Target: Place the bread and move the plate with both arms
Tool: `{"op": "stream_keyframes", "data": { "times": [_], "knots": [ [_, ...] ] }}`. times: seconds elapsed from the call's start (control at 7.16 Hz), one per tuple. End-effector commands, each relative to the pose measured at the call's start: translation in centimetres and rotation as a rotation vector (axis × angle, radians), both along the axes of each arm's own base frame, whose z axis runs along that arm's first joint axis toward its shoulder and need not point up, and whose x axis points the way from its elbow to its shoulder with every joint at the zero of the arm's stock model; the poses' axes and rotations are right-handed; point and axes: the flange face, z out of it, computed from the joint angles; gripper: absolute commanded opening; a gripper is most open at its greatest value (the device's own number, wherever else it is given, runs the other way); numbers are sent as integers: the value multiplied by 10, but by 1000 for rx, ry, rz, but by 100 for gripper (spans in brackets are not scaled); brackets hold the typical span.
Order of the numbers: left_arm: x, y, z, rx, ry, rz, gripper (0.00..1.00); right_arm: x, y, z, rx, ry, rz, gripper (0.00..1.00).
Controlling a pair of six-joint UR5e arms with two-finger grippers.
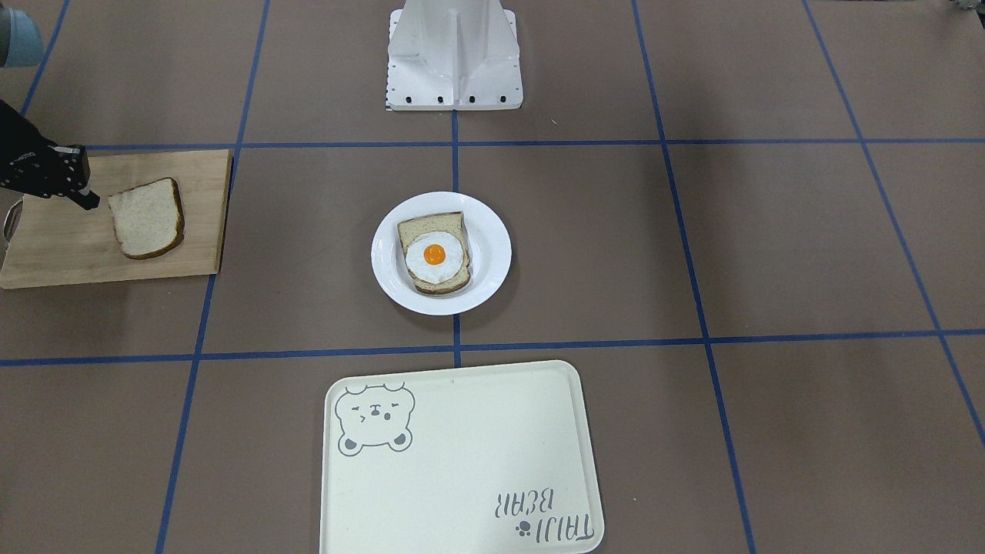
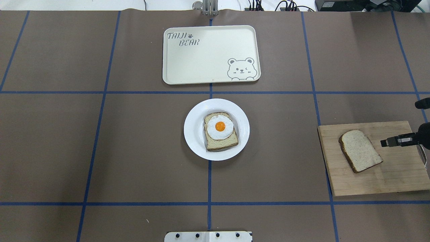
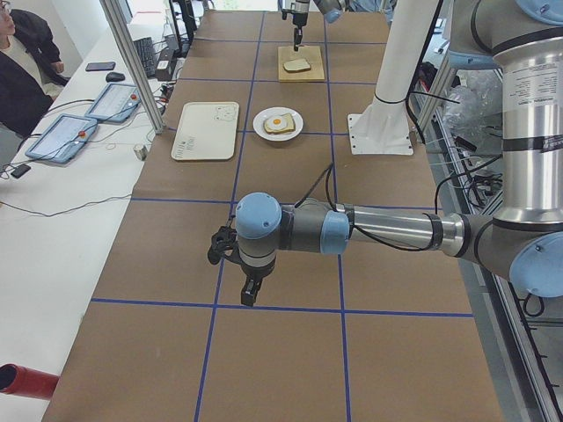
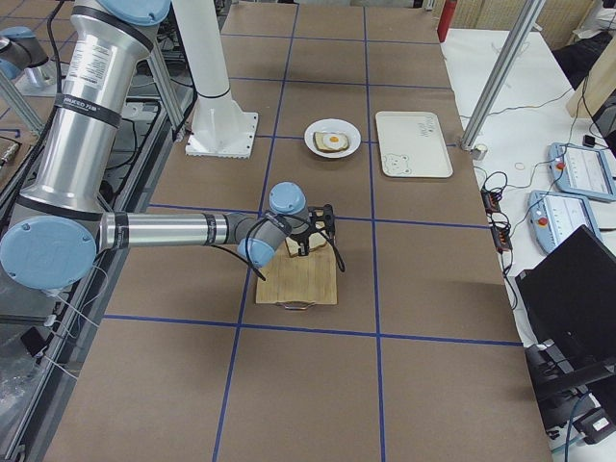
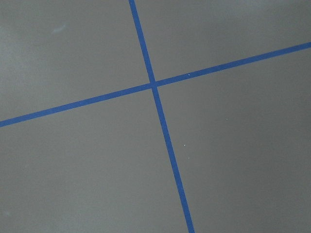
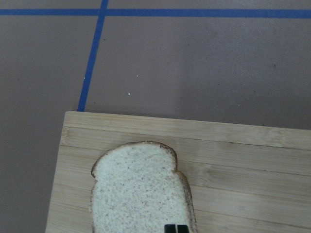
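Note:
The plain bread slice (image 1: 146, 218) lies flat on a wooden cutting board (image 1: 61, 246), and it also shows in the overhead view (image 2: 360, 150) and the right wrist view (image 6: 138, 191). My right gripper (image 2: 383, 143) hovers over the board beside the bread, fingers together and holding nothing; its tips (image 6: 175, 228) show at the slice's near edge. The white plate (image 2: 195, 134) sits mid-table, carrying a bread slice topped with a fried egg (image 2: 220, 127). My left gripper (image 3: 249, 297) hangs over bare table far from everything; I cannot tell if it is open or shut.
A cream rectangular tray (image 2: 201, 60) with a bear drawing lies beyond the plate, away from the robot. The white robot base (image 1: 454, 58) stands behind the plate. Blue tape lines cross the brown table. The left wrist view shows only table and tape.

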Motion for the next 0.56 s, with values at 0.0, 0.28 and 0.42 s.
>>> {"op": "stream_keyframes", "data": {
  "times": [0.0, 0.28, 0.42],
  "knots": [
    [0, 4, 2, -4, 1, 1, 99, -27, 9, 6, -44, 37, 48, 66],
    [0, 4, 2, -4, 1, 1, 99, -49, 22, 6, -53, 41, 70, 51],
    [0, 4, 3, -6, 1, 1, 99, -44, 31, 16, -59, 66, 71, 48]
  ]
}}
